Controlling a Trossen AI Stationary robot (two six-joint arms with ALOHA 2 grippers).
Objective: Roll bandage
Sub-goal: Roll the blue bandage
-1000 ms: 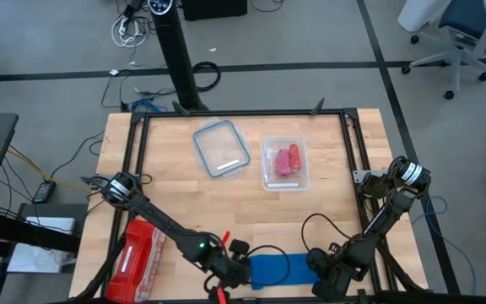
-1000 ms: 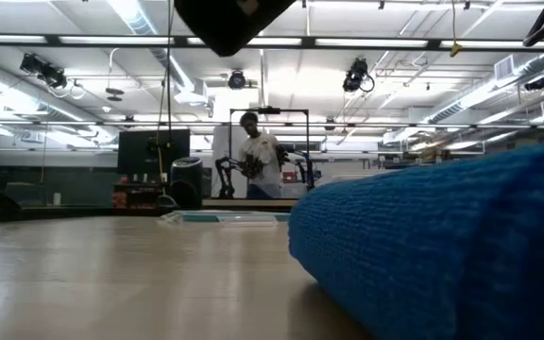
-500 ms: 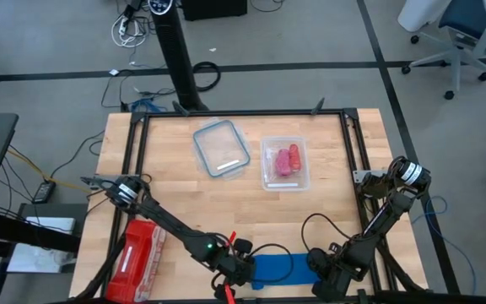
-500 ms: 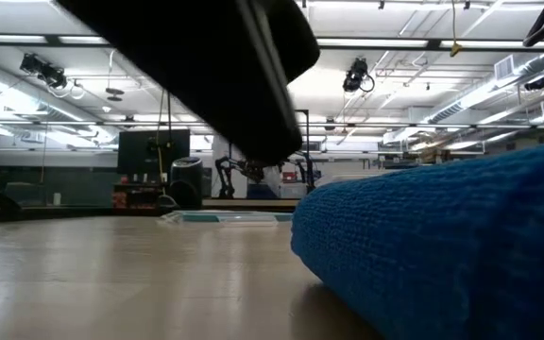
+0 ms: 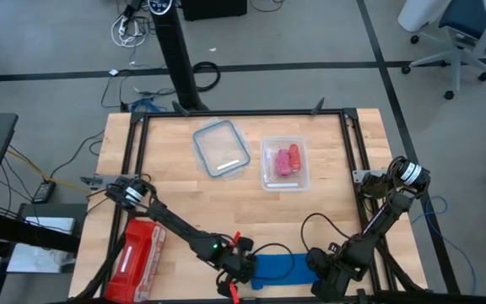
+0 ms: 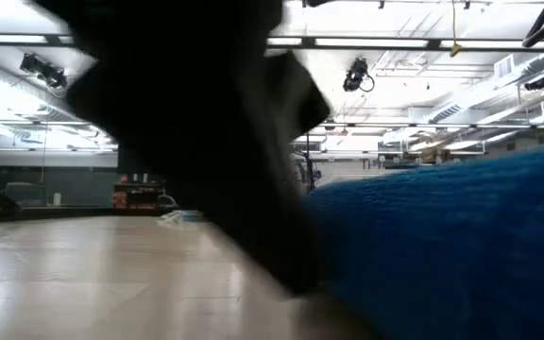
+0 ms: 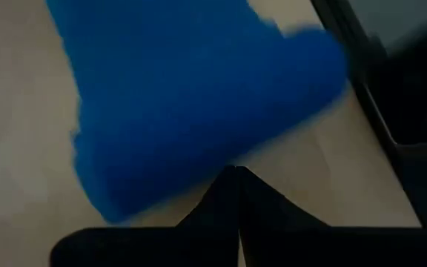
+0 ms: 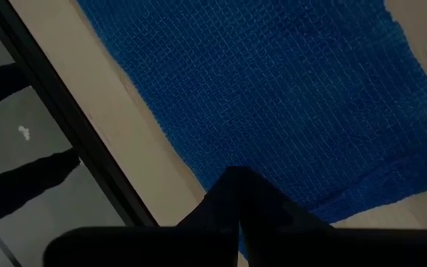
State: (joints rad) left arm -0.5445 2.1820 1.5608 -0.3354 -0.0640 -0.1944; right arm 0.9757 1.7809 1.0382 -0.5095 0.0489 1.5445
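Note:
The bright blue bandage [image 5: 281, 268] lies as a flat strip with its left end rolled up on the wooden table close to its near edge. It also shows in the low view [image 6: 442, 246]. My left gripper [image 5: 241, 272] is shut, low at the strip's left end, its tips [image 7: 236, 172] at the edge of the blue fabric [image 7: 184, 96]. My right gripper [image 5: 317, 270] is shut over the strip's right end [image 8: 273, 89]. My left gripper's shut tips stand right at the edge of the bandage's left end [image 7: 213, 159], coming down slanting from the table's left. Whether they touch it I cannot tell. My right gripper's shut fingertips [image 8: 236, 178] lie over the bandage's right end [image 8: 273, 185], coming from above. The strip lies flat on the table there.
A clear lid [image 5: 221, 148] and a clear box with pink-red rolls [image 5: 284, 163] sit at the far middle of the table. A red wrapped pack [image 5: 137, 253] lies at the near left. The black frame rail [image 8: 73, 141] runs close beside the bandage.
My left gripper has come down and moved toward the table's right edge, up to the bandage's left end. In the low view it now fills the space beside the blue fabric. My right gripper and the bandage have kept still.

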